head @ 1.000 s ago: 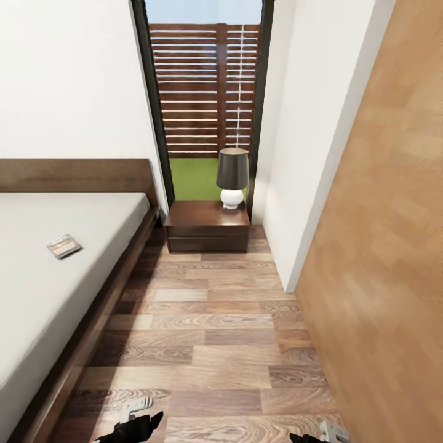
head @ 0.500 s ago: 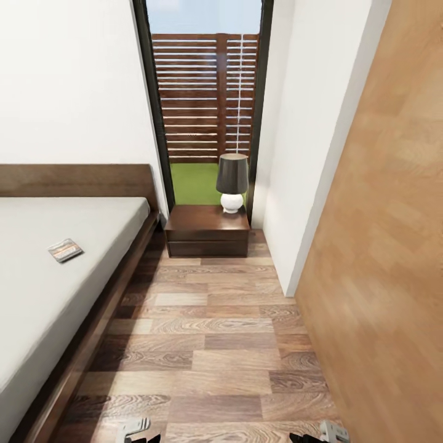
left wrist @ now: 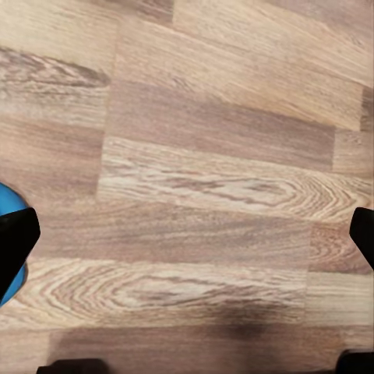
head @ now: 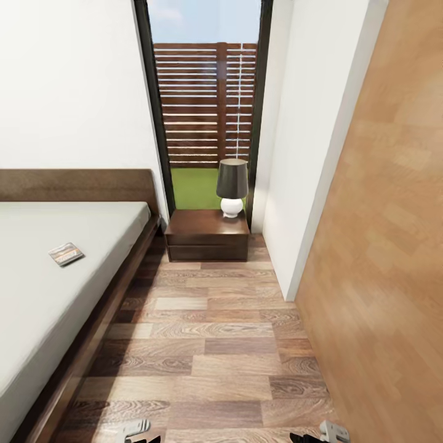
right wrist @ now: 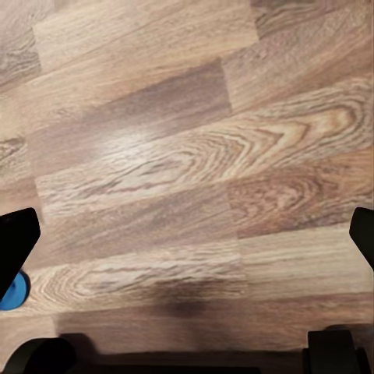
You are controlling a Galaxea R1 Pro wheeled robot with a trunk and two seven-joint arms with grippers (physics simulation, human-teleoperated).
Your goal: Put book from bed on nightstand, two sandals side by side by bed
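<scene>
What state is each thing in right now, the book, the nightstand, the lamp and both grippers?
book: lying flat on the bed.
nightstand: drawers shut, lamp on top.
lamp: upright, unlit.
left gripper: fingers apart, holding nothing.
right gripper: fingers apart, holding nothing.

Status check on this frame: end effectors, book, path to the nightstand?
Both end effectors open, empty, over plank floor. Small light-coloured paperback book flat on grey mattress bed. Dark wooden nightstand ahead, grey-shaded white lamp on top. Nothing seen blocking the aisle.
</scene>
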